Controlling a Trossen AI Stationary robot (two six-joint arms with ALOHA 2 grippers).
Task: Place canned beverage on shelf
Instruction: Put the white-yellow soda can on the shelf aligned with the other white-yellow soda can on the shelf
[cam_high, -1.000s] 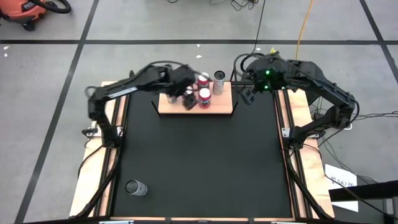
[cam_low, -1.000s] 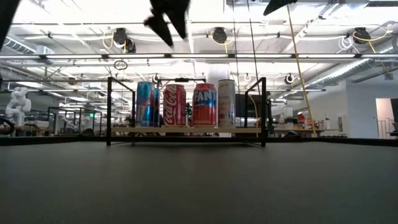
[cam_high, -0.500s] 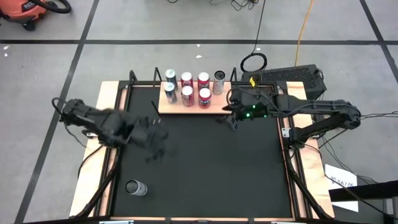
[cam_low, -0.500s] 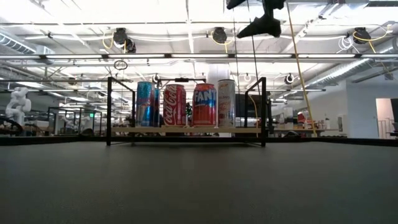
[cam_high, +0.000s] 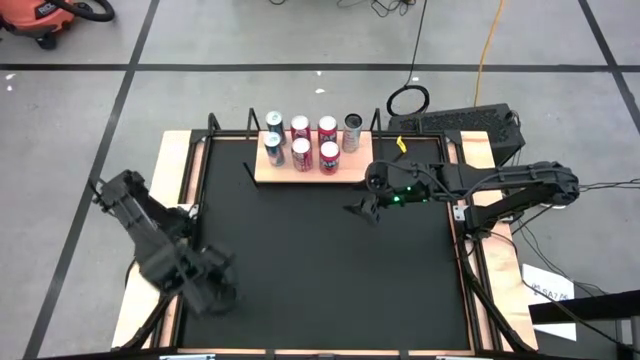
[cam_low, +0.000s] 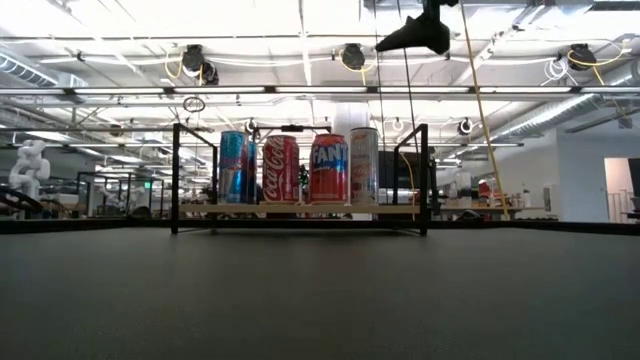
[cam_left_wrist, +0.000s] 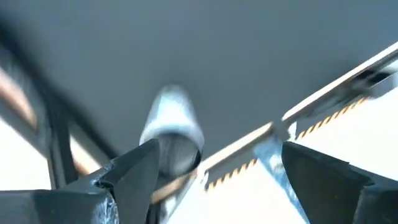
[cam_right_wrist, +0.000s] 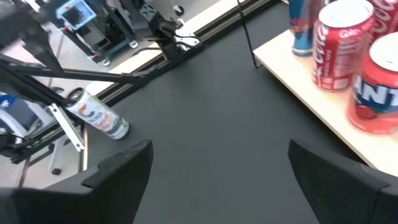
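Note:
A silver can (cam_left_wrist: 171, 127) lies on its side on the black table near its near left corner; it also shows in the right wrist view (cam_right_wrist: 99, 116). My left gripper (cam_high: 215, 290) is open above it and hides it in the high view; the can shows just ahead of the open fingers (cam_left_wrist: 217, 152). The light-wood shelf (cam_high: 350, 165) with black corner rods stands at the far edge and bears several upright cans (cam_low: 295, 168). My right gripper (cam_high: 358, 207) is open and empty above the table, near the shelf's right front corner.
The table's wooden side rails (cam_high: 180, 200) and black frame bars run along both sides. The shelf's right part (cam_right_wrist: 298, 81) beside the Fanta can holds a silver can. The black tabletop (cam_high: 320, 260) lies between the two grippers.
My left gripper has swung from the shelf's cans toward the table's near left corner and now stands over the lying can. My right gripper has come from beyond the shelf's right end toward the near side, out over the table.

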